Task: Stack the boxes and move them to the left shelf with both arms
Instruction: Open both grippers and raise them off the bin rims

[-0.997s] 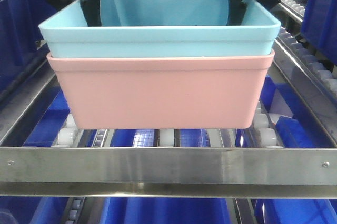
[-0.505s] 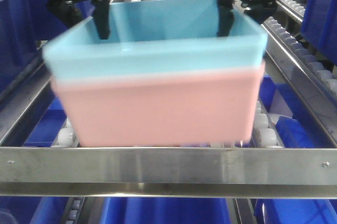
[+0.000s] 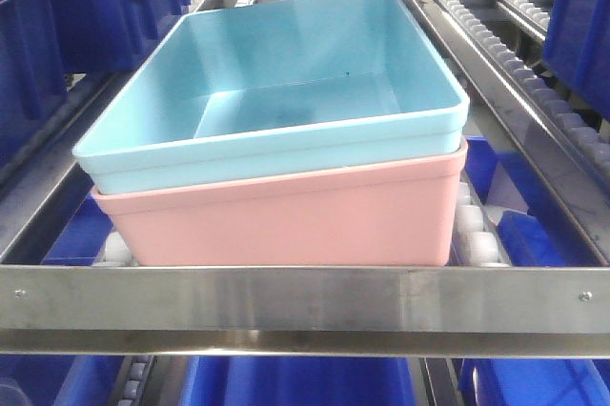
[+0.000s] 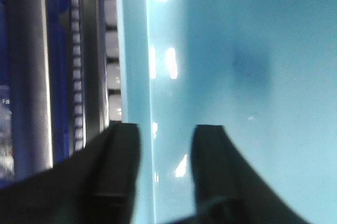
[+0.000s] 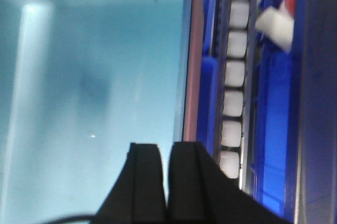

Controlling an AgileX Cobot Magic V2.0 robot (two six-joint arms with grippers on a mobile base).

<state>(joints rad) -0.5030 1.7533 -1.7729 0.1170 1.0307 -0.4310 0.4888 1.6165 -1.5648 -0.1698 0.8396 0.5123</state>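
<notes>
The light sky blue box [image 3: 286,72] sits nested in the salmon pink box [image 3: 286,220]. The stack rests on the white rollers [image 3: 474,234] of the left shelf, just behind its steel front bar [image 3: 305,301]. The blue box sits slightly skewed, with its right end higher. My left gripper [image 4: 166,129] is open above the blue box's [image 4: 237,50] left wall, one finger on each side, not touching it. My right gripper [image 5: 167,148] is shut and empty above the blue box's [image 5: 95,66] right rim. The pink rim [image 5: 192,77] shows beside it. In the front view only dark bits of the arms show at the top edge.
Dark blue crates stand at the left [image 3: 38,44] and right [image 3: 581,15] of the shelf, and more lie on the level below [image 3: 295,382]. Roller tracks [image 3: 534,91] run along the right side, and they also show in the right wrist view [image 5: 234,77].
The stack has come down onto the rollers near the front bar. Both grippers have let go of the box walls and risen out of the top of the front view.
</notes>
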